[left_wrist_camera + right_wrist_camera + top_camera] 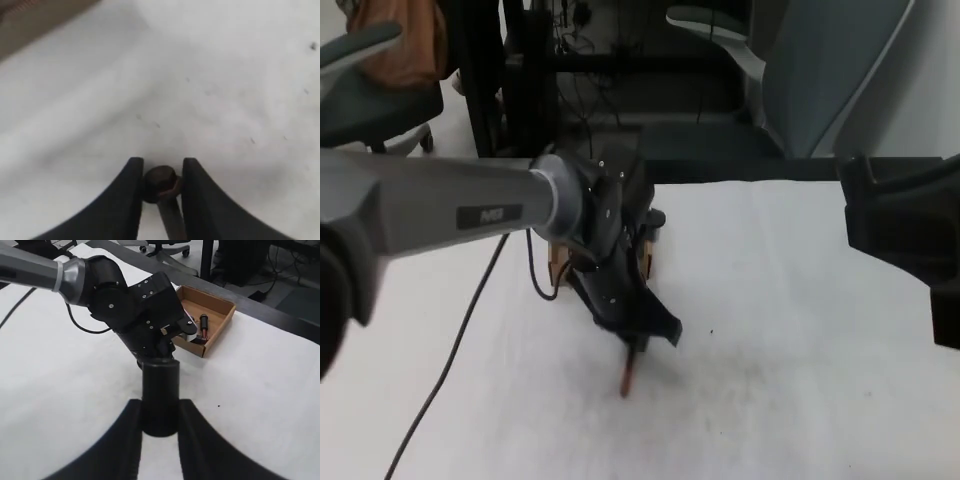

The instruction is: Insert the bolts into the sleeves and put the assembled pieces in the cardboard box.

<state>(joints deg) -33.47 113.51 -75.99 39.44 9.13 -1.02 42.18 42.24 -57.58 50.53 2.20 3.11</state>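
Pinching the bolt [160,182] near its head in the jaws of my left gripper [162,163], with the sleeve [160,390] clamped in my right gripper [160,407], I risk the thinly held bolt tilting and jamming on the sleeve's rim.

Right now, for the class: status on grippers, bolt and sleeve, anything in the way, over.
Left gripper shut on bolt, tip down. Right gripper shut on sleeve. Cardboard box holds more than one piece. Left arm partly in front of it.
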